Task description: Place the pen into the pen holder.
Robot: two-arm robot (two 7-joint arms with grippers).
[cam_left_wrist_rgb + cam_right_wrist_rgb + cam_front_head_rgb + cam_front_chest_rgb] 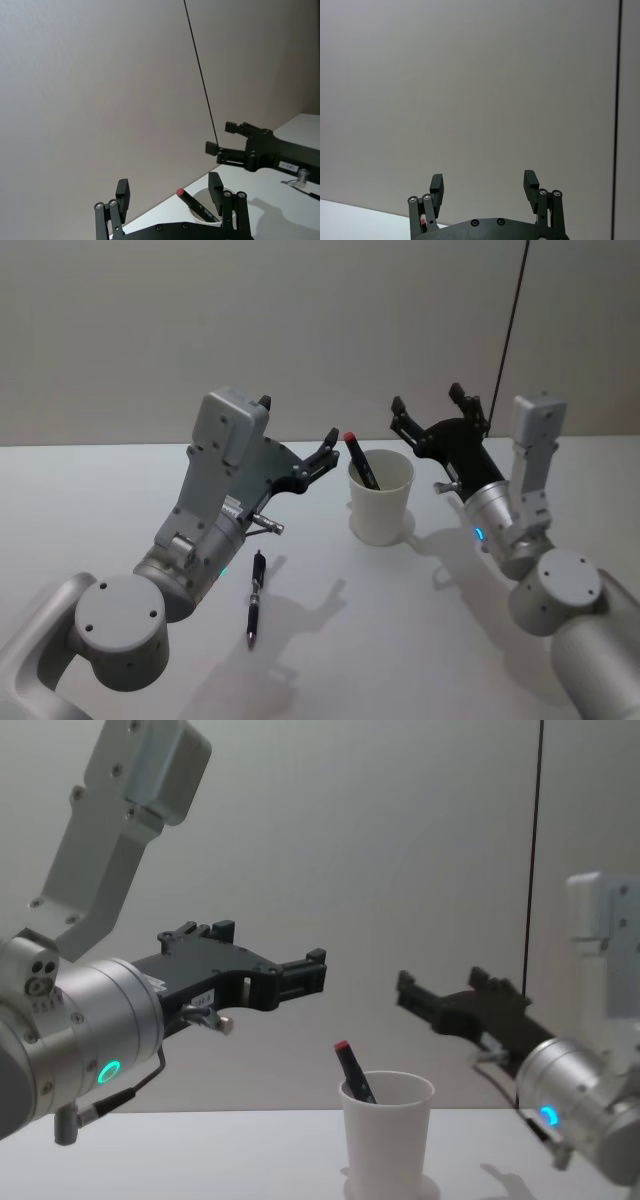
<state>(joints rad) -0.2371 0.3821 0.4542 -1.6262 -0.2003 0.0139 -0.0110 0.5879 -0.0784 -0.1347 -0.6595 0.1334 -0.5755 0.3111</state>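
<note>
The white pen holder (381,502) stands upright on the table between my two arms, also seen in the chest view (385,1132). A dark pen with a red tip (360,460) leans inside it, the tip above the rim (351,1070) (192,202). A second dark pen (256,598) lies flat on the table in front of my left arm. My left gripper (322,454) (320,972) (169,192) hovers open just left of the holder, holding nothing. My right gripper (427,400) (410,990) (483,182) hangs open and empty to the holder's right, raised above it.
The white table (90,500) runs back to a plain grey wall. A thin black cable (510,330) hangs down behind my right arm.
</note>
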